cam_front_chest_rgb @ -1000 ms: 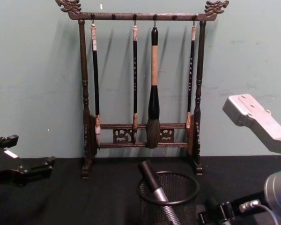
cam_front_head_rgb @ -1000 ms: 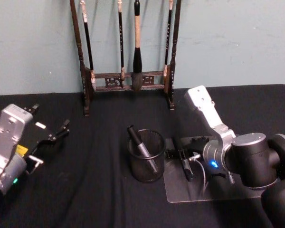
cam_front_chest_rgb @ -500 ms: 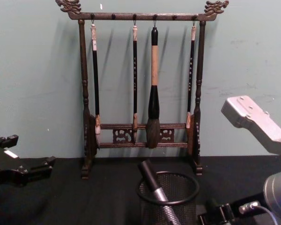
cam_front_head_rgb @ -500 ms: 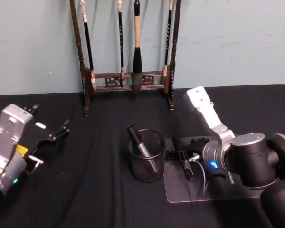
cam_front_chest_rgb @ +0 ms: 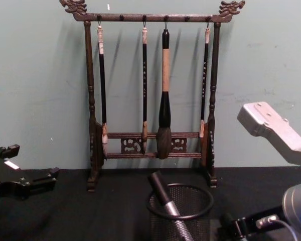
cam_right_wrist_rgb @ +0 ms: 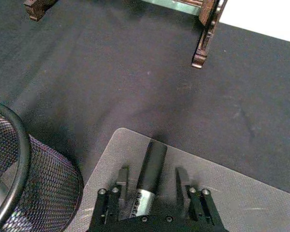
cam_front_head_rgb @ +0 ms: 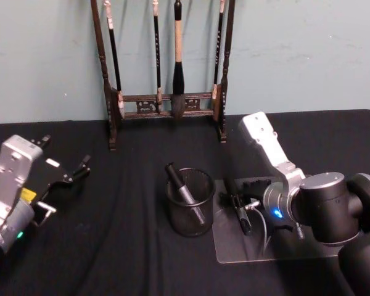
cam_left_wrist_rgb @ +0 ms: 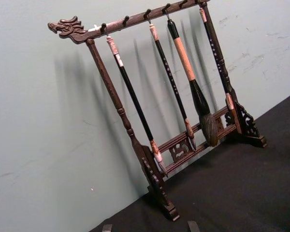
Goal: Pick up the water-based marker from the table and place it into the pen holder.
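**Surface** (cam_front_head_rgb: pixel 129 246): black cloth, wall to wall. It carries everything below.

**Brush rack** (cam_front_head_rgb: pixel 163 97): tall dark wood at the far edge, hung with brushes. Not part of my job.

**Clear sheet** (cam_front_head_rgb: pixel 246 250): flat and glossy, lying near and right of centre.

**Pen holder** (cam_front_head_rgb: pixel 188 223): short black mesh cup, upright, just left of the sheet. A grey-and-black pen (cam_front_head_rgb: pixel 184 190) already leans in it towards the far left. I judge the cup light enough to shift if knocked.

**Left hand** (cam_front_head_rgb: pixel 65 154): parked at the far left, fingers spread wide and empty.

**Right hand** (cam_right_wrist_rgb: pixel 152 176): low over the sheet, fingers apart on either side of the marker's barrel. I see a gap on each side, so nothing is gripped yet.

**Water-based marker** (cam_right_wrist_rgb: pixel 151 164): lies flat on the sheet, just right of the holder, with its dark end pointing to the far side.
- Handling: I reckon it light, rigid and smooth-barrelled. It is not fragile, but it could roll on the slick sheet or swivel in a loose pinch.
- Where to hold: I would close across the barrel near its middle. That is where the fingers already stand, and it should keep the marker level on the lift.
- Placing: it will need tipping upright to enter the holder, and should go in on the side away from the leaning pen.
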